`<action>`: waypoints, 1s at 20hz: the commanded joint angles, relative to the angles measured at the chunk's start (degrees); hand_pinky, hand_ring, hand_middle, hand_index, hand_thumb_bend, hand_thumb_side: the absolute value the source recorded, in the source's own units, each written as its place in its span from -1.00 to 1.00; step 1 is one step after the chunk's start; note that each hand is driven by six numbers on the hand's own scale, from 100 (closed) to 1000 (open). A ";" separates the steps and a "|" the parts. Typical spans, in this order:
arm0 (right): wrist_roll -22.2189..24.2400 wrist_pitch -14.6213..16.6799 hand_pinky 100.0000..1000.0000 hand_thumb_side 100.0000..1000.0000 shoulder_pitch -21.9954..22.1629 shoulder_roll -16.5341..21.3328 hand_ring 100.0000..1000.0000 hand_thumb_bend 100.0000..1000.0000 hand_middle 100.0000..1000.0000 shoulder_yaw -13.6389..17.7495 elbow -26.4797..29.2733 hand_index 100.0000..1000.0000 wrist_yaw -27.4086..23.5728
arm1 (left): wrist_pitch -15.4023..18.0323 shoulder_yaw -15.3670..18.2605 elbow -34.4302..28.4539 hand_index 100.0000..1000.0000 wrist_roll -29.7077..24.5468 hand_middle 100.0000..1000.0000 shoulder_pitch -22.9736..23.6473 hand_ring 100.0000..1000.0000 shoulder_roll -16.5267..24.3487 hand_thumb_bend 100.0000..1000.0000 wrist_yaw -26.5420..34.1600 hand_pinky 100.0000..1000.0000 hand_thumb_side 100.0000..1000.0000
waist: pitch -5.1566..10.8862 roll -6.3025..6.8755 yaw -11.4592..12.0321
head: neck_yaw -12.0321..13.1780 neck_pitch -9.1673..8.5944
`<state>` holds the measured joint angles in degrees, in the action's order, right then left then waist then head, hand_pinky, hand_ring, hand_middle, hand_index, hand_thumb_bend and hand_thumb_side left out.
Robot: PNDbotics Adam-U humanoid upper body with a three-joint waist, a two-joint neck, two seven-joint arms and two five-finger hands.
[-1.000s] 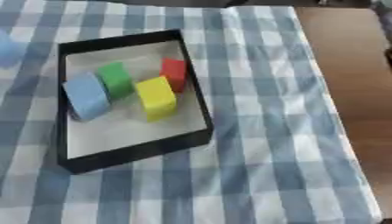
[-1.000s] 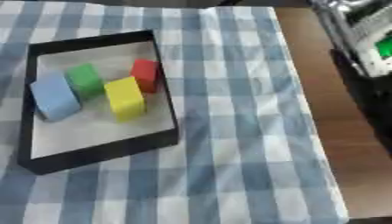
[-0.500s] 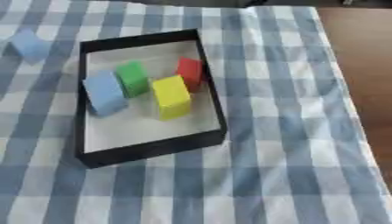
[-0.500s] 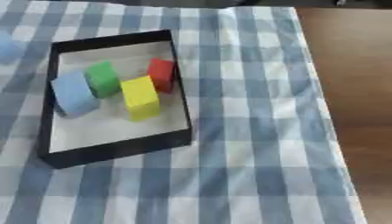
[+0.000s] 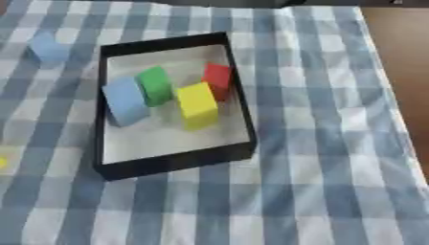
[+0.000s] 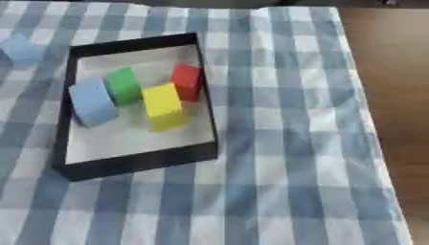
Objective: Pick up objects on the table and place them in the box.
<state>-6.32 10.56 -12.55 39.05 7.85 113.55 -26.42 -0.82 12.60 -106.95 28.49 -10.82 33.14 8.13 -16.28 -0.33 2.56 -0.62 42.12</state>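
Box (image 5: pixel 172 161), black-walled, on the bench's blue-and-white checked cloth (image 5: pixel 318 143), holding blue (image 5: pixel 126 101), green (image 5: pixel 156 85), yellow (image 5: pixel 197 101) and red (image 5: pixel 217 79) blocks; another blue block (image 5: pixel 48 48) lies outside near the far left corner. Bare wood bench (image 6: pixel 394 72) at right edge. No hand visible.

Surface (image 5: pixel 394 57) of brown wood, bare along the right edge, otherwise covered by a blue-and-white checked cloth (image 5: pixel 318 143) lying flat. On the cloth, left of centre, a shallow black box (image 5: pixel 243 103) with a pale floor, set slightly askew. Beyond the box's far left corner, apart from it, a light blue block (image 5: pixel 48 48) directly on the cloth. At the extreme left edge, level with the box's near end, a small yellow shape (image 5: pixel 3 163), cut off and not identifiable.
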 commanded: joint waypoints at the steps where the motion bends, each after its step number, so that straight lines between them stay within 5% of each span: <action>1: -1.50 -0.43 0.85 -0.03 0.62 -0.07 0.47 -1.00 0.45 1.26 1.04 0.68 1.24 | 0.03 0.07 -0.19 0.64 -0.44 0.45 -0.75 0.50 1.13 -0.15 0.47 0.22 0.05 | 1.35 0.98 -0.16 | 0.34 -0.71; 7: -2.80 -1.36 0.85 -0.01 2.05 -1.39 0.46 -1.00 0.44 1.64 1.04 0.67 2.96 | -0.34 -0.83 1.12 0.65 -1.72 0.46 -1.57 0.50 3.81 -0.14 -0.05 0.23 0.03 | 1.39 1.66 -0.48 | 0.12 -1.05; 13: -2.66 -1.94 0.85 -0.02 2.83 -1.67 0.45 -1.00 0.42 1.55 1.04 0.66 3.66 | -1.62 -2.54 6.13 0.68 -5.43 0.46 -3.91 0.50 12.81 -0.08 -2.48 0.26 -0.01 | 1.77 2.26 -0.67 | 2.16 -0.86; 20: -2.44 -2.11 0.85 -0.02 3.30 -1.40 0.44 -1.00 0.41 1.50 1.04 0.66 3.55 | -3.25 -5.34 10.80 0.72 -18.35 0.49 -3.81 0.53 23.77 0.02 -8.72 0.33 -0.01 | 2.53 2.44 -0.93 | 3.26 -0.34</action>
<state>-8.79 8.52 -8.97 36.39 8.79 113.55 -23.01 -3.76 7.22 -96.38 12.44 -14.33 52.44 0.67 -15.52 1.30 1.64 2.46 41.70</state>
